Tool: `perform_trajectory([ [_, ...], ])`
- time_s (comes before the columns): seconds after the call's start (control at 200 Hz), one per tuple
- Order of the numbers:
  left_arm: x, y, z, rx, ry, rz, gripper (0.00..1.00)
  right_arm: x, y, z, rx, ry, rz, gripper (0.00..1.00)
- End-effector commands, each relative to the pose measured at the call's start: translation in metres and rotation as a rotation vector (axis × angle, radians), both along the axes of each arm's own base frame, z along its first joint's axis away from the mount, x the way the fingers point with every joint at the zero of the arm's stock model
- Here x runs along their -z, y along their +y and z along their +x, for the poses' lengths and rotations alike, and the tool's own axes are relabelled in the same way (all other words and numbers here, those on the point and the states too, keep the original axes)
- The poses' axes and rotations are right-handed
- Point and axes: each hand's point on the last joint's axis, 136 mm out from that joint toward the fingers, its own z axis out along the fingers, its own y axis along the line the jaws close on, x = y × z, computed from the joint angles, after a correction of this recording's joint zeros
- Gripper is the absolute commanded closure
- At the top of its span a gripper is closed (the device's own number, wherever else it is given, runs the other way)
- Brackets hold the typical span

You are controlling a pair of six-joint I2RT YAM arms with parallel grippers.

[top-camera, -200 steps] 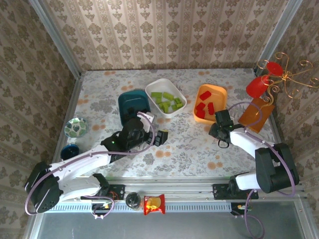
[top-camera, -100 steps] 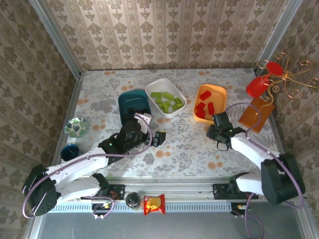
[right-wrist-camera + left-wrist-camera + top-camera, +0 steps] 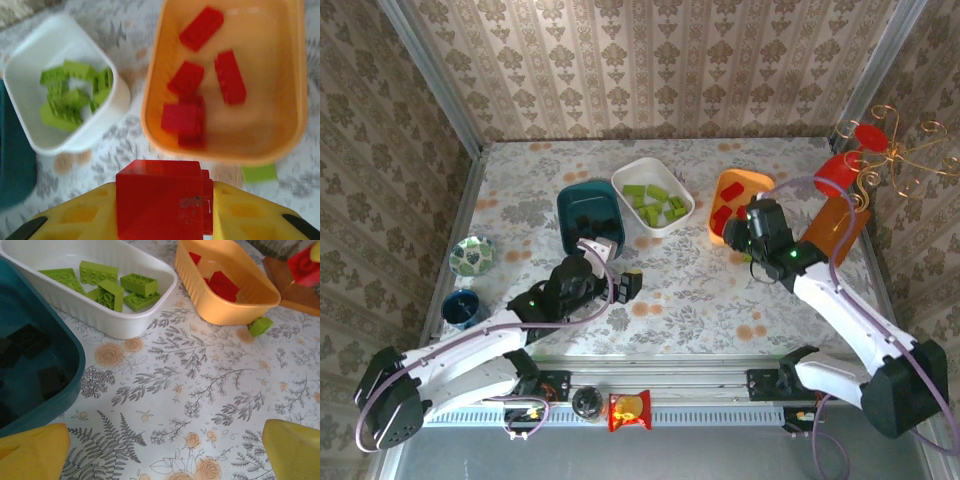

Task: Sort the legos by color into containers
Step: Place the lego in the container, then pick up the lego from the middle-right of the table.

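Over near rim of orange tub (image 3: 272,120): right gripper (image 3: 162,210) clamped on red lego (image 3: 160,192); other red legos (image 3: 230,77) inside tub; left gripper (image 3: 626,284) spread wide, empty, just beside teal tub (image 3: 70,385); green legos (image 3: 110,290) in white tub (image 3: 150,310); stray green lego (image 3: 260,326) on table just beside orange tub.

Bright, even diffuse light; soft shadows on counter (image 3: 700,300). R wrist view motion-blurred, orange tub (image 3: 265,125) smeared; other views sharp.

Three tubs (image 3: 125,322) are set in a left-to-right row on the table (image 3: 200,390), bricks (image 3: 139,282) laid in each, one loose brick (image 3: 260,325) beside the right tub (image 3: 220,315)
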Motion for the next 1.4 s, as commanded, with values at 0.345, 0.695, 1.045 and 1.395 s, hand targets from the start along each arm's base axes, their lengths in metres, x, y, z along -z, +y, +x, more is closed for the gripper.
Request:
perform_trajectory([
  [0.345,-0.007,0.025,-0.01,-0.059,-0.004,-0.022,0.0,0.009,-0.022,0.093,0.123,0.007,-0.121,0.69],
  [0.695,-0.007,0.026,-0.012,-0.057,0.005,-0.017,0.0,0.039,-0.019,0.112,0.092,0.087,-0.07,0.26],
  [1.045,-0.009,0.025,-0.011,-0.054,-0.006,-0.026,0.0,0.058,-0.029,0.025,0.136,0.087,-0.026,0.25],
  [1.395,-0.006,0.029,-0.009,-0.072,0.003,-0.021,0.0,0.102,-0.048,-0.022,0.154,0.219,-0.137,0.26],
])
